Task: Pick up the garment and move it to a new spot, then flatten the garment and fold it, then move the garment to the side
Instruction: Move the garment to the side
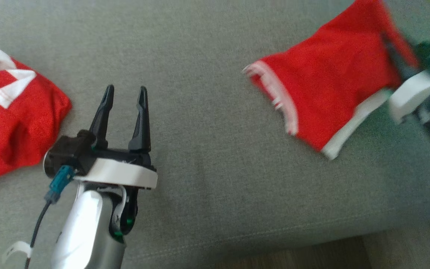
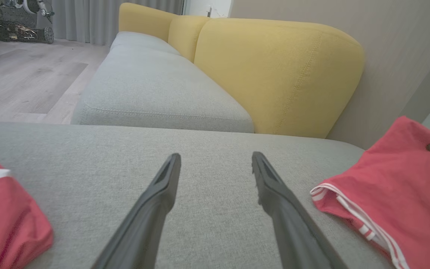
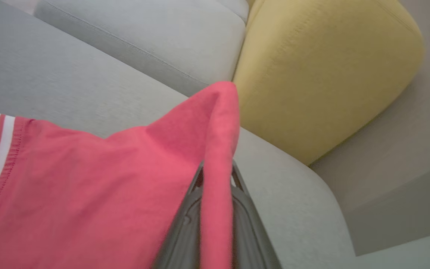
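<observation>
Head view, blurred on the right side: the right gripper is at the far right corner of the grey sofa seat, pinching an upper edge of the red jersey. The right wrist view confirms the hold: both fingers are pressed together on a raised fold of red cloth, which peaks above them and drapes away to the left. I judge the grip was taken high on an edge so that the body hangs free and can be carried rather than bunched. The striped white sleeve cuff points toward the middle of the seat; I cannot tell whether it touches the cushion. The left gripper is over the front left part of the seat, its fingers spread and holding nothing, well apart from the jersey. It looks parked there to stay clear of the carry and to be ready to take a second corner for flattening. A second red garment with white lettering lies crumpled at the left edge. The yellow backrest stands beyond the seat.
</observation>
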